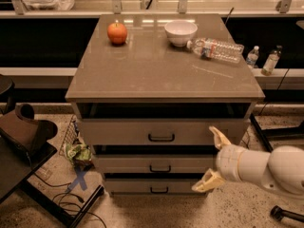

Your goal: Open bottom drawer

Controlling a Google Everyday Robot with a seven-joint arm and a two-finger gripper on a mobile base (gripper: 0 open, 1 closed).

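In the camera view, the gripper point(213, 160) hung before the cabinet's right end, jaws spread wide apart and holding nothing, level with the middle drawer point(123, 164). The bottom drawer point(128, 186) sat lowest, seemingly not yet pulled out, its black handle point(159, 190) well left of the gripper. This looked like the approach; the next move called for dropping and shifting left onto that handle. An apple point(117, 33), bowl point(180, 32) and bottle point(216, 48) rested on the tabletop point(156, 77), out of the way.
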